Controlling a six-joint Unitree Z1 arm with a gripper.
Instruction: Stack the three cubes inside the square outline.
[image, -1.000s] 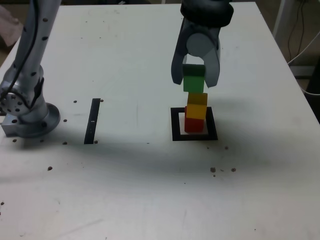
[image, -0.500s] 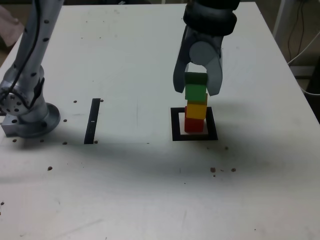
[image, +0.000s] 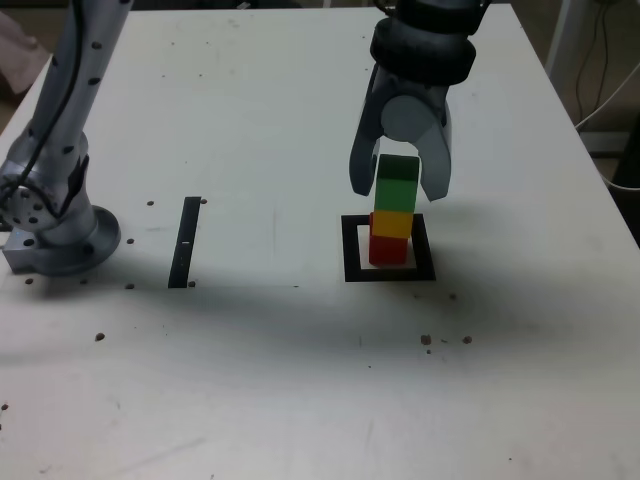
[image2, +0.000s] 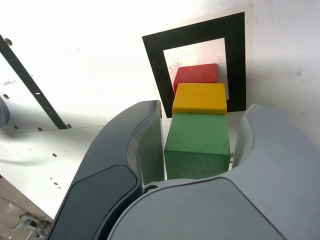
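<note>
Wrist view: my gripper (image2: 197, 150) has just parted around the green cube (image2: 197, 137), now on the yellow cube (image2: 200, 98) inside the square outline (image2: 155, 65); stack complete.

– What does the robot look like?
– A silver-grey arm (image: 60, 110) dotted with small dark screws rises from a round metal base (image: 62, 238).
– And its end?
– A black ribbed wrist collar (image: 425, 45) carries a gripper (image: 400, 185) with two curved blue-grey fingers (image: 362, 160), pale inside.
</note>
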